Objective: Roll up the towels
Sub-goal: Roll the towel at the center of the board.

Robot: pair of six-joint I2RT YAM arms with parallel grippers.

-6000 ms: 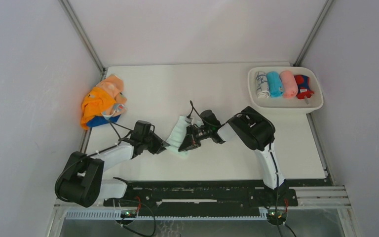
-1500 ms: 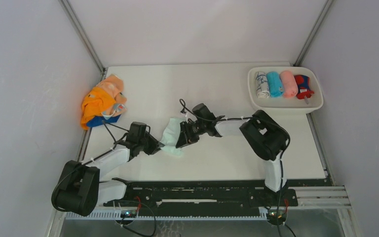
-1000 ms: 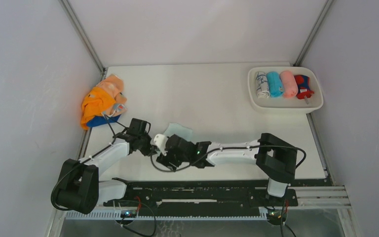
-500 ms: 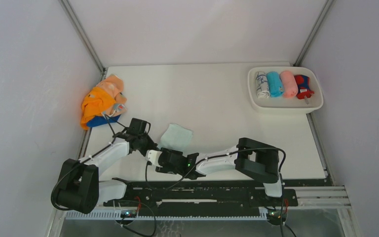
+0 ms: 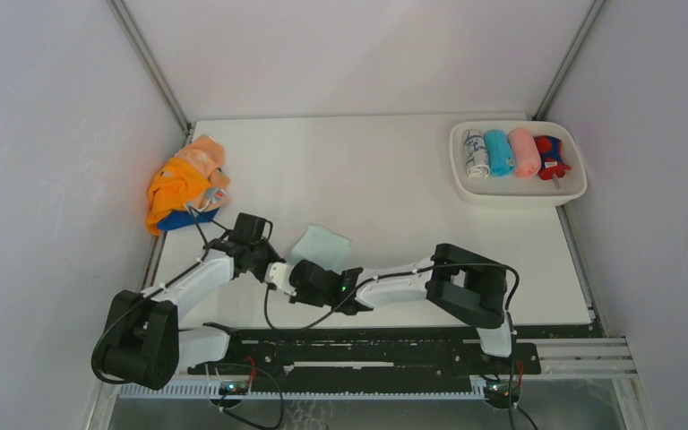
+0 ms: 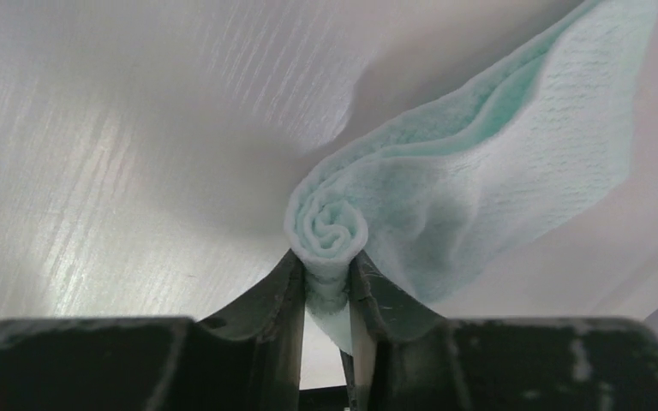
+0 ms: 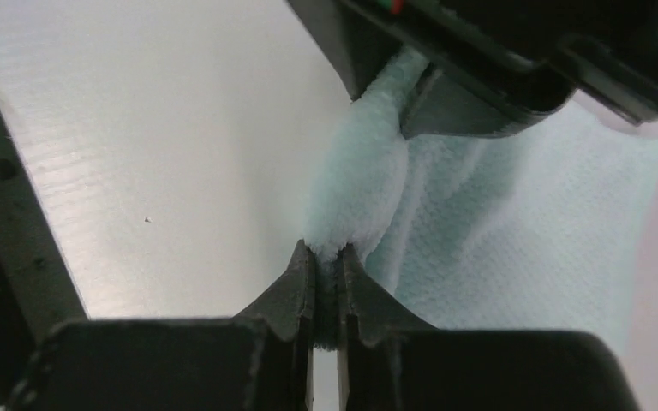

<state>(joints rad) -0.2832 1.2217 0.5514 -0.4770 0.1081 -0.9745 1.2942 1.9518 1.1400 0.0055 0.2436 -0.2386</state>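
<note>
A pale mint towel [image 5: 318,245] lies near the table's front left, its near edge rolled into a tight coil. My left gripper [image 5: 273,269] is shut on one end of the coil; the spiral [image 6: 330,233] shows between its fingers [image 6: 283,295]. My right gripper [image 5: 291,276] is shut on the other end of the same roll [image 7: 355,184], facing the left gripper [image 7: 445,77]. The unrolled part [image 7: 523,231] spreads flat beyond. An orange, peach and dark blue heap of towels [image 5: 184,184] lies at the far left.
A white oval tray [image 5: 573,193] at the back right holds several rolled towels: patterned white, turquoise [image 5: 498,152], pink [image 5: 525,152] and red-and-blue. The table's front edge and black rail [image 5: 367,345] run just below the grippers. Grey walls close in on both sides.
The right arm turned its wrist at the towel's near edge and gripped the roll's end beside the left gripper. The towel went from lying flat between the grippers to having a rolled near edge.
</note>
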